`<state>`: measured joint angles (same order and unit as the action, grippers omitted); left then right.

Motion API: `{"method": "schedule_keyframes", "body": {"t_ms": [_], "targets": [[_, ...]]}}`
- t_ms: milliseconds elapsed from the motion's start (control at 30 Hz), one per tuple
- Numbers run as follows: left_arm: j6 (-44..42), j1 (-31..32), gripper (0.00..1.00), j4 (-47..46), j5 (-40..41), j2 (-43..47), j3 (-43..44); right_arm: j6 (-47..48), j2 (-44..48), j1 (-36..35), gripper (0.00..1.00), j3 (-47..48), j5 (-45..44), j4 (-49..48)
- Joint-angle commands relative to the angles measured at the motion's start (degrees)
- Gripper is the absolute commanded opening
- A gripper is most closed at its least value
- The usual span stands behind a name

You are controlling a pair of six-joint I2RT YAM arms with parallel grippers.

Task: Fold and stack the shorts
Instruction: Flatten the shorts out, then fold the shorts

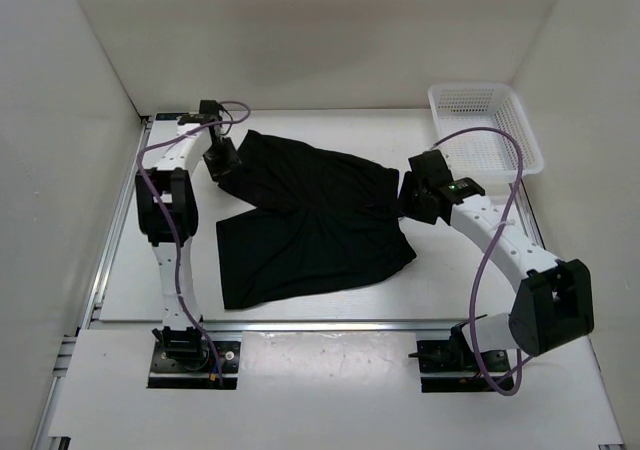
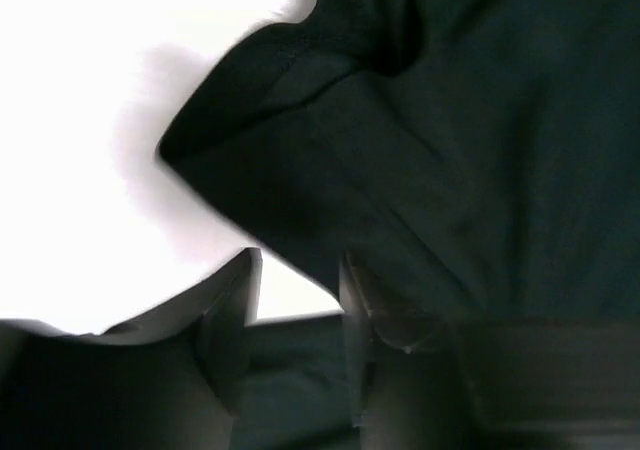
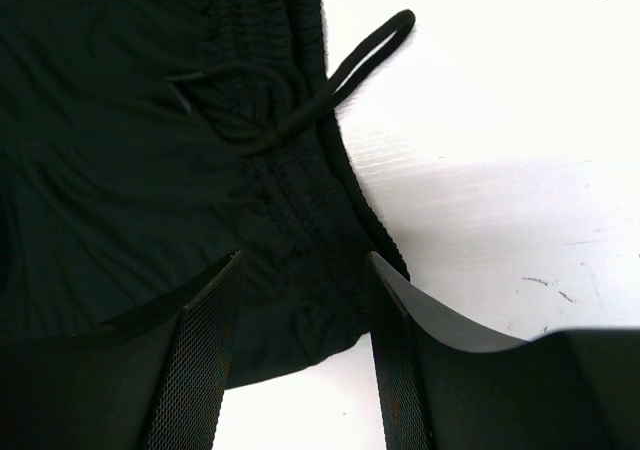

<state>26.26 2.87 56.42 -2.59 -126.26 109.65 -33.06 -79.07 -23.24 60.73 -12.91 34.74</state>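
Shorts (image 1: 310, 215), overhead view: spread flat at the centre of the worktop (image 1: 340, 130), waist toward 3 o'clock. The left end effector (image 1: 220, 165) is at their 10 o'clock corner and the right end effector (image 1: 408, 202) at their 3 o'clock edge. A white mesh basket (image 1: 480, 115) stands at 2 o'clock.

Left wrist view: left end effector (image 2: 300, 270) fingers apart, with a hem corner of the shorts (image 2: 480, 170) at 10 o'clock.

Right wrist view: right end effector (image 3: 300, 270) fingers apart, either side of the waistband (image 3: 290, 190). The drawstring (image 3: 370, 50) loops toward 1 o'clock.
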Motion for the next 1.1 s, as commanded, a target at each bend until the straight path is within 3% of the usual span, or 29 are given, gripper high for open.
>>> {"method": "schedule_keyframes", "body": {"t_ms": [0,167,233,400,667,867,900,933,967,1067], "targets": [[0.11,1.61,0.61,-0.79,-1.28,-1.43,3.73,-0.6,3.21,0.13,0.56,-0.26,-1.33,1.29],[1.51,1.61,0.59,-0.79,-0.23,-4.87,5.84,-0.6,3.75,0.66,0.56,-0.26,-1.86,1.91],[1.51,1.61,0.54,-0.79,0.3,-5.49,5.84,-0.08,3.75,0.66,0.56,-0.26,-1.86,2.43],[2.04,1.61,0.1,0.35,1.45,-4.09,6.37,-0.08,3.75,0.66,0.56,0.27,-2.39,2.44],[1.51,1.61,0.1,0.88,6.36,11.27,-3.28,-0.08,3.75,0.66,0.56,0.27,-2.39,2.96],[3.0,2.14,0.1,-2.79,8.3,19.29,-20.24,-0.08,3.75,0.66,0.56,-0.87,-2.39,2.35],[3.7,2.14,0.21,-3.33,8.3,19.29,-23.13,-0.08,3.75,0.66,0.56,-0.88,-1.86,2.35],[3.71,1.53,0.59,-3.34,7.78,18.08,-23.68,-0.08,3.75,0.66,0.58,-0.88,-0.99,2.35],[3.71,1.52,0.74,-3.34,7.08,17.11,-23.69,-0.08,3.75,0.66,0.59,-0.88,-0.46,2.35],[4.32,1.52,0.84,-3.34,5.85,16.39,-23.69,-0.08,3.75,0.66,0.63,-0.88,0.86,2.35]]}}
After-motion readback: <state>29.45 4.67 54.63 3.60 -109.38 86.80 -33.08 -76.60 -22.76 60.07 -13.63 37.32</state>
